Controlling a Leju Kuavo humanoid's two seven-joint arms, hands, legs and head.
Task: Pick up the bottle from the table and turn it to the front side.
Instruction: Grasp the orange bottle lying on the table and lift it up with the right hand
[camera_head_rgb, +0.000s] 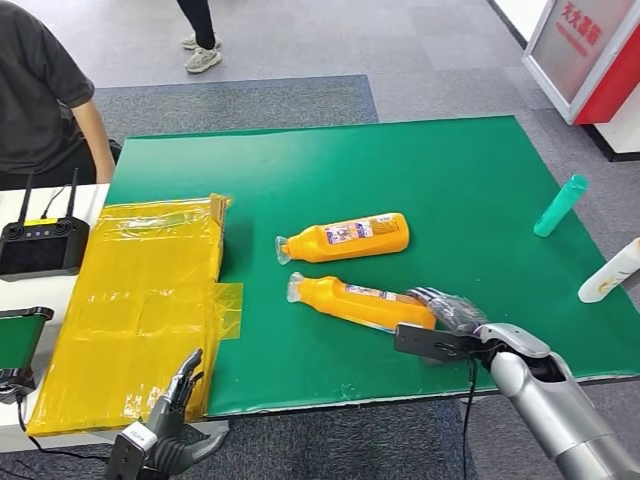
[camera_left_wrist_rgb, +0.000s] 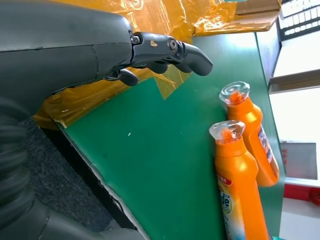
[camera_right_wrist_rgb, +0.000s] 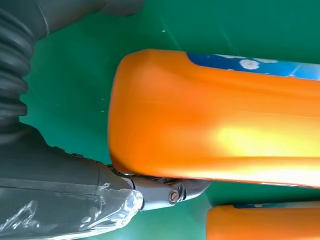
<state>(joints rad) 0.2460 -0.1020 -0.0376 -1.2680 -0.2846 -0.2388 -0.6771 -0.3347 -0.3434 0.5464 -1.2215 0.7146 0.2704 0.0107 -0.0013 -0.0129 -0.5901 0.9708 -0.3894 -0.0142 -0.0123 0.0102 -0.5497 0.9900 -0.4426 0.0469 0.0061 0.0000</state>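
Head view, far left edge: a black remote unit with two antennas (camera_head_rgb: 39, 245) lies on a white side surface, with a seated person in a dark shirt (camera_head_rgb: 41, 90) above it at the upper left. At the lower left, the robot's left hand (camera_head_rgb: 175, 420) sits below the near edge of the bench, its fingers apart and holding nothing; the left wrist view shows the same dark fingers (camera_left_wrist_rgb: 177, 52) stretched out over the bench edge, free of any object. Just beyond this hand, a flat cardboard box wrapped in yellow plastic film (camera_head_rgb: 140, 300) covers the left side of the green-covered bench (camera_head_rgb: 468, 180).

Centre of the frame: two orange plastic bottles with clear caps lie on their sides, nearly parallel, caps pointing left. The upper orange bottle (camera_head_rgb: 347, 238) lies untouched with its printed label facing up. The lower orange bottle (camera_head_rgb: 362, 303), the one being handled, lies just below it, slightly tilted, its base toward the lower right.

Right of centre: the right hand (camera_head_rgb: 445, 318) rests at the base end of the lower orange bottle, fingers around it; in the right wrist view a finger (camera_right_wrist_rgb: 166, 192) lies against the bottle's side (camera_right_wrist_rgb: 211, 115), but whether the grip is fully closed cannot be told.

Right edge: a teal bottle (camera_head_rgb: 561, 205) stands on the bench, and a white bottle (camera_head_rgb: 610, 272) stands at the bench's edge below it. At the top, a person's legs and pale shoes (camera_head_rgb: 202, 55) stand on the grey floor.
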